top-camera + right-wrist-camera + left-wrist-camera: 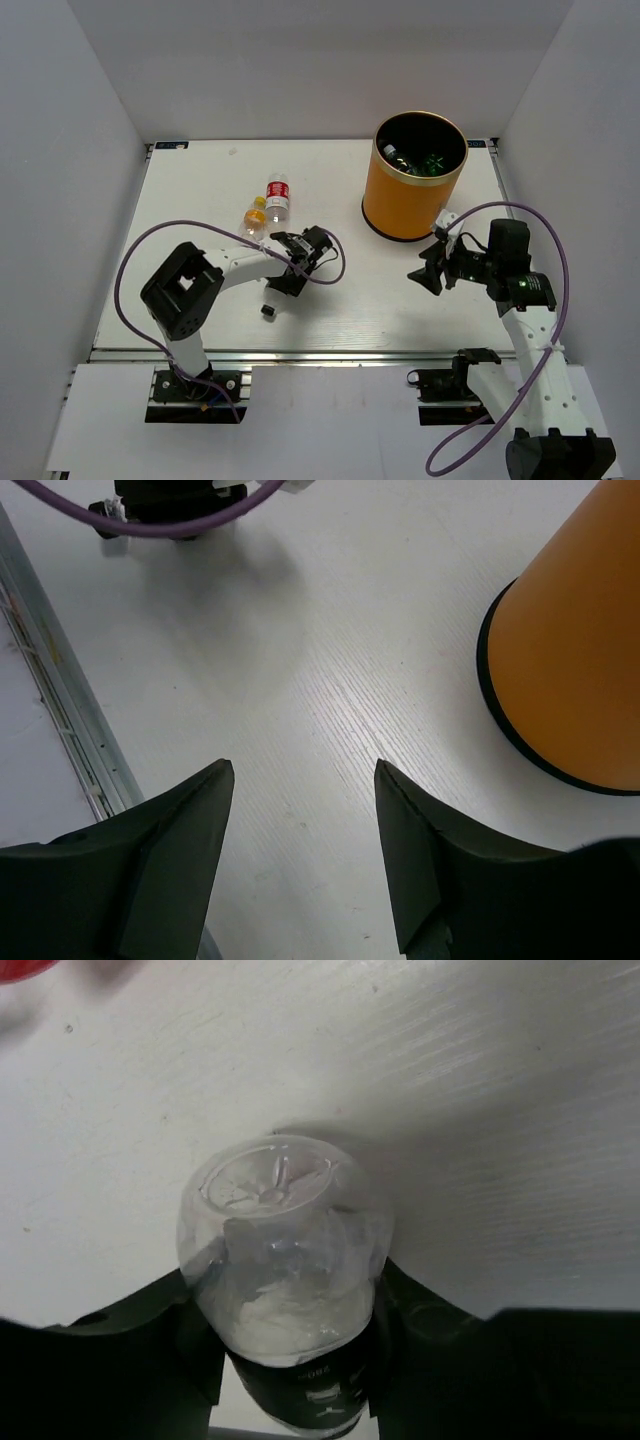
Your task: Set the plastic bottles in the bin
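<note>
Two bottles show inside the bin point(400, 205), down in its black interior: a green bottle point(436, 163) towards the right and a pale bottle point(394, 154) by the left wall. The bin stands upright at the far right of the desk point(380, 300). Two more bottles lie well left of it: a red-labelled bottle point(278, 197) and, just beside it on the near left, a yellow-orange bottle point(255, 216).

The left hand point(287, 272) is low over the desk, on the near side of that pair. Its wrist camera shows what the overhead view hardly does. A clear bottle point(285, 1260) sits between the two dark fingers point(150, 1370), which press against both its sides, so the hand is closed about it at part width. The bottle's moulded base faces the camera, and a dark label shows lower down its body. A blurred red edge point(20, 968) fills that view's top left corner. From above, a small black cap point(269, 313) shows just on the near side of the hand. Whether it belongs to the gripped bottle I cannot tell.

The right hand point(430, 270) hovers on the near side of the bin. Its wrist view shows the fingers well apart with only bare desk between them, holding nothing. The bin's orange wall and black foot ring stand to the right, clear of the fingers. That view sees only the bin's outside; its contents show from overhead alone. A purple cable point(180, 522) crosses the top edge of the same view.
</note>
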Action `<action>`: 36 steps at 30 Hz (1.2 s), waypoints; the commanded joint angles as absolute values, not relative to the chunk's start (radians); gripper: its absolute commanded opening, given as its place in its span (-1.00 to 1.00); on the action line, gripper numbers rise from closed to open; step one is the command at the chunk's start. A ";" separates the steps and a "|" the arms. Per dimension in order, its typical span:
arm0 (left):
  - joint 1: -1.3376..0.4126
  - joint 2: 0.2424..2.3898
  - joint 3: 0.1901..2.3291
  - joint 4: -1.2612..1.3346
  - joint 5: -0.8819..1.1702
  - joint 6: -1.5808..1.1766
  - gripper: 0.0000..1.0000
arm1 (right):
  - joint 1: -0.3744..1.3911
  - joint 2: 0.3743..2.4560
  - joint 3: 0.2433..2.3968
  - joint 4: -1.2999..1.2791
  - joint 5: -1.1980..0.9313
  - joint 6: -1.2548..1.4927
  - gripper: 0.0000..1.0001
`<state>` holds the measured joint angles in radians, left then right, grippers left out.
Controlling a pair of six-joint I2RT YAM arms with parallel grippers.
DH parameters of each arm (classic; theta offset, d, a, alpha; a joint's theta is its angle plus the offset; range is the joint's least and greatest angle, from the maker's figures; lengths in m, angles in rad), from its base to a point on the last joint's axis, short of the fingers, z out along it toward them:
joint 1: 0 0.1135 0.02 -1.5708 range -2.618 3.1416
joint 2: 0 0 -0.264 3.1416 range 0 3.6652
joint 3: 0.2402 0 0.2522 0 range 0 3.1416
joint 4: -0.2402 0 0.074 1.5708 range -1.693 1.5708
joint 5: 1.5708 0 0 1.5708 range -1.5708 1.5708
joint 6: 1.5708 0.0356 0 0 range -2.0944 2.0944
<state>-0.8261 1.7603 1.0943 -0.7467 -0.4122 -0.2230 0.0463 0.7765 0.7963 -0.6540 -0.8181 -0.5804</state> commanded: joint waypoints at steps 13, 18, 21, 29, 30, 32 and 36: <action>-0.931 1.494 1.567 -0.756 0.083 -0.138 -1.00 | 0.048 0.680 0.732 -0.621 -0.683 -0.580 -1.00; -0.940 1.535 1.845 -0.657 -0.018 -0.118 -1.00 | 0.048 0.647 0.710 -0.578 -0.606 -0.542 -1.00; -0.940 1.560 1.830 -0.428 -0.080 -0.095 -1.00 | 0.046 0.641 0.706 -0.569 -0.586 -0.526 -1.00; -0.919 1.791 1.929 -0.019 -0.019 -0.074 -1.00 | 0.049 0.644 0.695 -0.575 -0.600 -0.528 -1.00; -0.919 1.822 1.969 -0.018 -0.009 -0.074 -1.00 | 0.051 0.644 0.690 -0.575 -0.601 -0.529 -1.00; -0.919 1.880 2.075 0.011 0.000 -0.074 -1.00 | 0.052 0.644 0.689 -0.577 -0.604 -0.538 -1.00; -0.910 1.991 2.151 0.103 -0.058 -0.074 -1.00 | 0.054 0.647 0.684 -0.575 -0.600 -0.545 -1.00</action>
